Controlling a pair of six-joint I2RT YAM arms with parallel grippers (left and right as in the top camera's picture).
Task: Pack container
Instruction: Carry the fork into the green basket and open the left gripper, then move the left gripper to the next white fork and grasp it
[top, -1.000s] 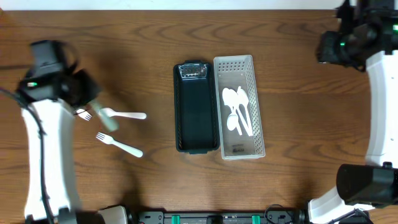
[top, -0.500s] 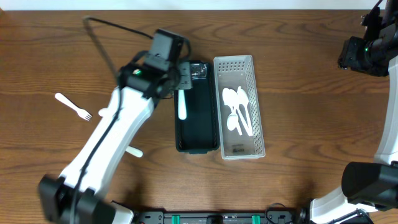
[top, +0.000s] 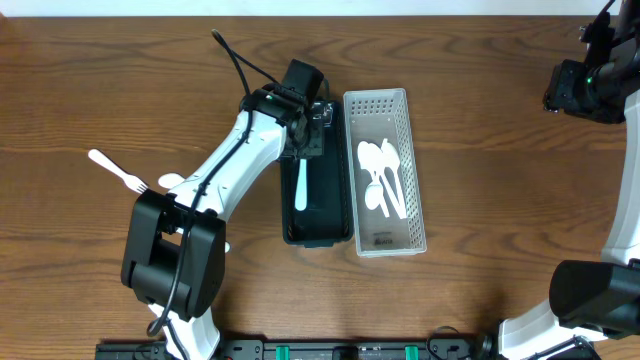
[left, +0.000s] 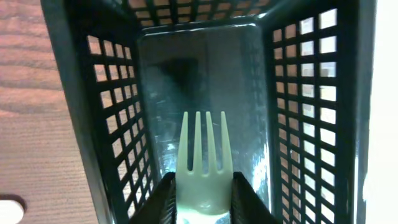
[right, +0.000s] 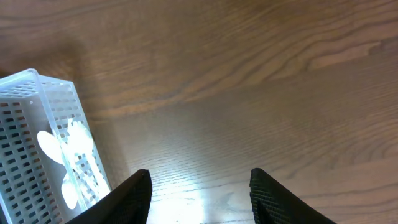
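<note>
My left gripper (top: 303, 140) is over the far end of the black basket (top: 290, 205) and is shut on a white plastic fork (top: 300, 185) that points down the basket's length. In the left wrist view the fork's tines (left: 204, 155) stick out past my fingertips (left: 204, 199) above the basket floor (left: 186, 74). The white basket (top: 385, 243) beside it holds several white spoons (top: 383, 175). Another white fork (top: 117, 171) lies on the table at the left. My right gripper (right: 200, 196) is open and empty over bare table at the far right.
A white utensil end (top: 171, 182) shows by the left arm, and another piece (top: 222, 246) pokes out near the arm's base. The white basket also shows in the right wrist view (right: 37, 124).
My left arm has carried the fork from the table at the left over to the black basket and lowered it along the basket. The right arm shifted slightly right, then stayed.
</note>
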